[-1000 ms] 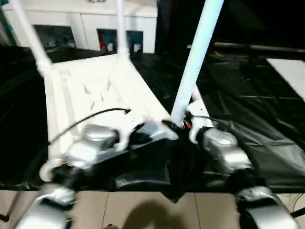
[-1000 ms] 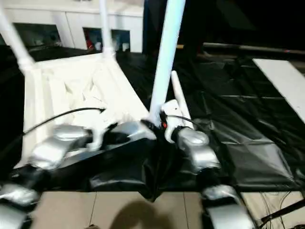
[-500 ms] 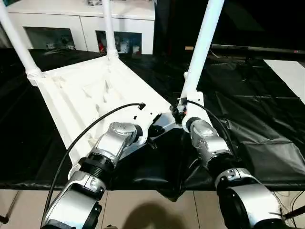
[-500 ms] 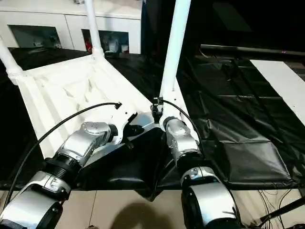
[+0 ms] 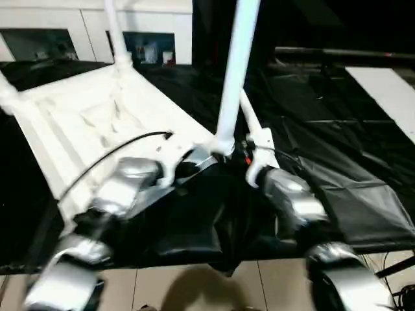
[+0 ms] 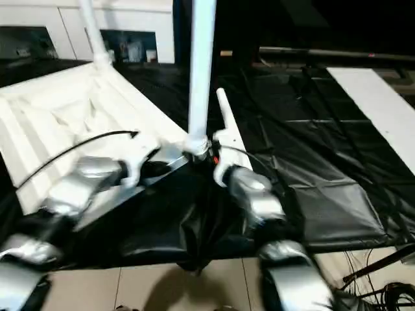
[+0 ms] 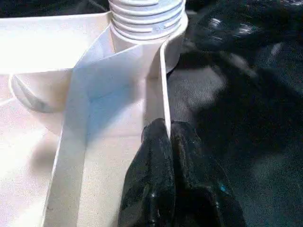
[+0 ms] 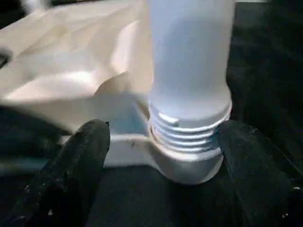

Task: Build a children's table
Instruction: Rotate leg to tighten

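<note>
Holding the tabletop (image 5: 97,123) upside down on the black-covered counter (image 5: 337,162), I have the left gripper (image 7: 168,137) with its jaws pinched shut on the thin rim wall just beside the near corner socket (image 7: 147,28). A leg (image 5: 235,71) stands upright in that socket, its threaded collar only partly down, with several rings showing above the socket. The right gripper (image 8: 163,142) has its jaws spread wide to either side of the collar, touching nothing that I can see. Two more legs rise from the far corners of the tabletop, and a fourth leg (image 6: 228,120) lies on the counter just beyond the near socket. My worry is that the standing leg is not fully seated: if I close the right jaws off-centre or turn it tilted, it may cross-thread or lever the tabletop out of the left grip, sliding it over the slick sheet.
</note>
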